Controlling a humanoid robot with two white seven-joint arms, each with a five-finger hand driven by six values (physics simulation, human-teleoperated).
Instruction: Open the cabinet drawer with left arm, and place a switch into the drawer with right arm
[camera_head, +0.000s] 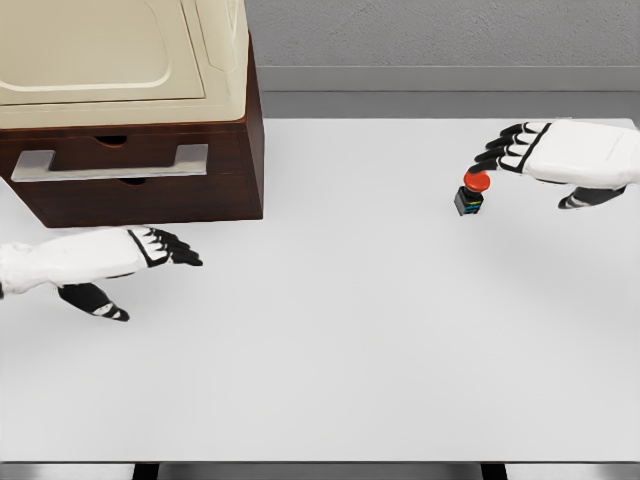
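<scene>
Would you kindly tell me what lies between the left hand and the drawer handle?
The lower part of the dark brown drawer front: the head view shows it between the left hand and the drawer handle.

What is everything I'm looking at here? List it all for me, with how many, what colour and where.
Cabinet: one, dark brown with a cream top, far left on the table.
Drawer: one, dark brown, shut, in the cabinet's front.
Handle: one, silver bar across the drawer.
Switch: one, red button on a dark base, standing on the right of the table.
Table: one, white.
Left hand: one, white with black fingers, open, below the cabinet.
Right hand: one, same colours, open, fingertips just above the switch.
</scene>
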